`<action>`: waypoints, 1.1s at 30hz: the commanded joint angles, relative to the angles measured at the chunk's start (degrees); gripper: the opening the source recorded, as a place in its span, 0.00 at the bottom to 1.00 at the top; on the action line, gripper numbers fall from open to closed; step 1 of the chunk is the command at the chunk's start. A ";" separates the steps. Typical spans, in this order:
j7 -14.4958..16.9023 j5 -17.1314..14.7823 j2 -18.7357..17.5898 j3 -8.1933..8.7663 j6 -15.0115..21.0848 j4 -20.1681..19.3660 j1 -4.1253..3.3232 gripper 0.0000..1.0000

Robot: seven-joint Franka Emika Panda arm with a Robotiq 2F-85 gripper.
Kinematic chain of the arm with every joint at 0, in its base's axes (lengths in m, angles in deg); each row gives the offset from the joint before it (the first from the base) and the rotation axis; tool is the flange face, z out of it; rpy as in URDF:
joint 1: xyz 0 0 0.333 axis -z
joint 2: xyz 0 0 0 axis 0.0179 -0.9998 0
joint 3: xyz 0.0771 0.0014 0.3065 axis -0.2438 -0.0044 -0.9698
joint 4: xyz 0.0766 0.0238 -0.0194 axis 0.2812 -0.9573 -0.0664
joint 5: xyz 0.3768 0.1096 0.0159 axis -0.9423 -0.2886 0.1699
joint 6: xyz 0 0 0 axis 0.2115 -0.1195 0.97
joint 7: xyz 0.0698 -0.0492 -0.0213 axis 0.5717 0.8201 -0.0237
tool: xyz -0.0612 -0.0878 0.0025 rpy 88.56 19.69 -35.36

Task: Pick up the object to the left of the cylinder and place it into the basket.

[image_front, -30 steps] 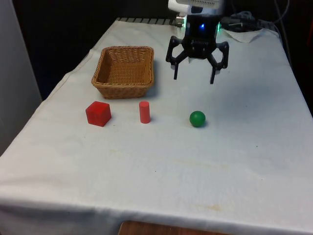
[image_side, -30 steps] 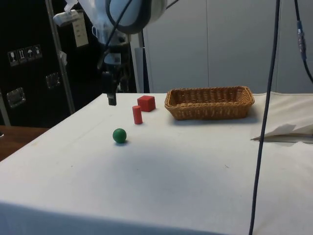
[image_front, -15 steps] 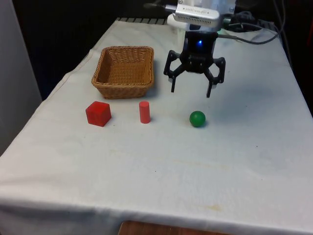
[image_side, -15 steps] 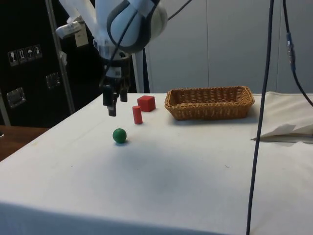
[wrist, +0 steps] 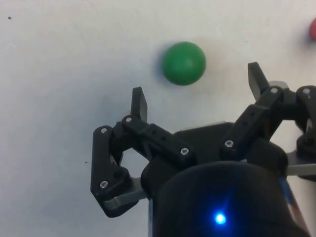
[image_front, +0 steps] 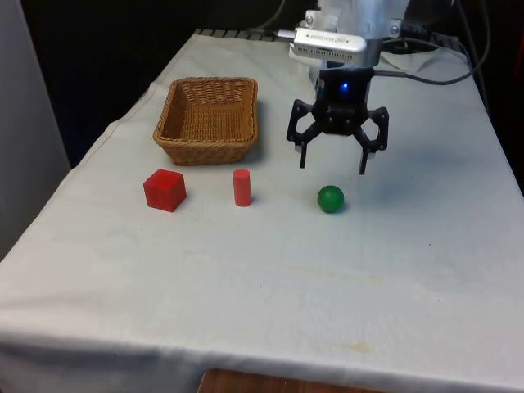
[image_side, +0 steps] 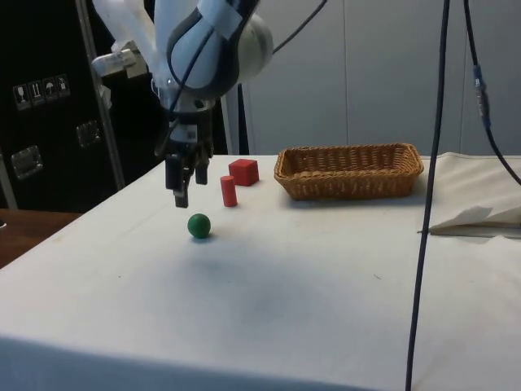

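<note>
Red cube [image_front: 164, 190] lies well apart from pincer [image_front: 333, 168].

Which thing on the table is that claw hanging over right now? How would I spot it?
Start at the wicker basket and look at the row of three small things on the white cloth in front of it. At the front view's right end, under the open gripper, lies the green ball: the one round, green piece beside a red cylinder and red cube.

One basket [image_front: 206, 121], cube [image_front: 164, 190], cylinder [image_front: 241, 187], ball [image_front: 330, 198].
</note>
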 commanded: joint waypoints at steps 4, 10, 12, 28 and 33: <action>2.12 -2.81 -0.29 -1.78 0.40 0.11 0.97 1.00; 4.30 -6.19 -1.89 -2.46 0.63 0.57 0.97 1.00; 4.98 -7.16 -2.52 -2.58 0.63 0.80 0.97 1.00; 6.30 -9.34 -6.53 -2.41 2.98 1.78 0.52 1.00; 6.30 -9.22 -7.05 -2.29 3.21 1.83 0.52 1.00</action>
